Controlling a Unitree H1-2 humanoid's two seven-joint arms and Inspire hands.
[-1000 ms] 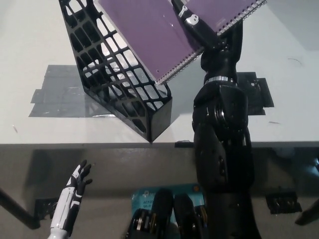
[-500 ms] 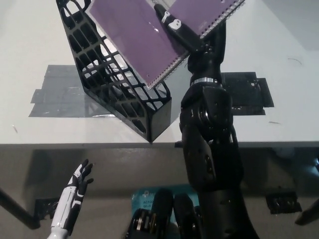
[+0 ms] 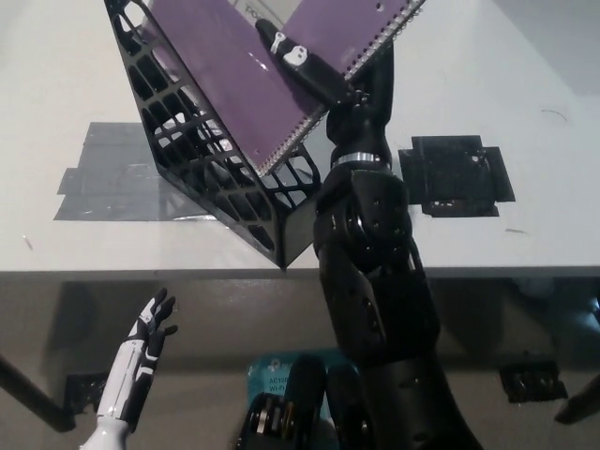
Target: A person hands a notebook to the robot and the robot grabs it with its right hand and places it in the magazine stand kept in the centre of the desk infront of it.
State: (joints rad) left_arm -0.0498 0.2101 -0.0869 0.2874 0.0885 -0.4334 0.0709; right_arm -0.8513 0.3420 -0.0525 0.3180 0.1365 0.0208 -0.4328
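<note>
A purple spiral-bound notebook (image 3: 234, 66) is tilted over the black lattice magazine stand (image 3: 202, 164) in the head view, its lower part overlapping the stand's opening. My black right hand (image 3: 314, 70) is shut on the notebook near its spiral edge, one finger lying across the cover. My right arm rises from the bottom middle and hides the stand's right side. My white left hand (image 3: 145, 342) rests open at the lower left, below the desk's front edge.
The stand sits near the front edge of a white desk (image 3: 525, 216). Grey tape (image 3: 108, 173) lies on the desk left of the stand, and a black taped patch (image 3: 455, 173) lies to the right of my arm.
My right arm has carried the notebook to the left, from beside the stand's right wall to over its opening. The left hand has barely moved.
</note>
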